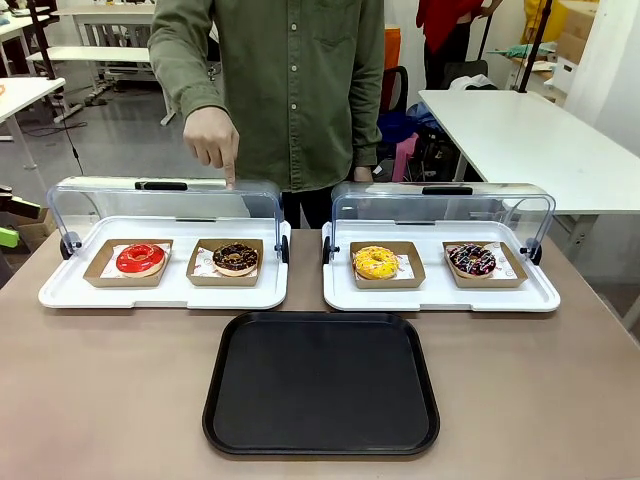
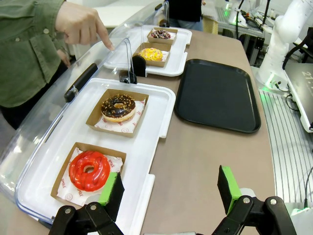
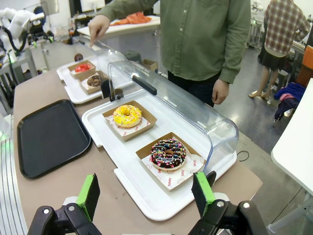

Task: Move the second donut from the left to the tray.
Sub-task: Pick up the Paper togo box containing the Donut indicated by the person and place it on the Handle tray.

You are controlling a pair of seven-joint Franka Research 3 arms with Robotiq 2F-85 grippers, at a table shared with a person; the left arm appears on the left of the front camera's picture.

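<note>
Task not started; chocolate donut (image 1: 236, 258) sits in its box beyond the tray's (image 1: 320, 385) far left corner; tray bare; my left gripper (image 2: 169, 188) and right gripper (image 3: 145, 192) both released, empty.

**Chocolate donut (image 1: 236, 258) in its box, black tray (image 1: 322, 385) mid-table**

The donut is a ring with chocolate icing and small light sprinkles. It lies flat in a shallow brown box (image 1: 226, 273). The box sits at the right end of the left display case (image 1: 160, 297), second from the left in the row. The tray is flat and square with rounded corners and a low rim. It lies on the table (image 1: 100, 400) just in front of the cases.
</note>
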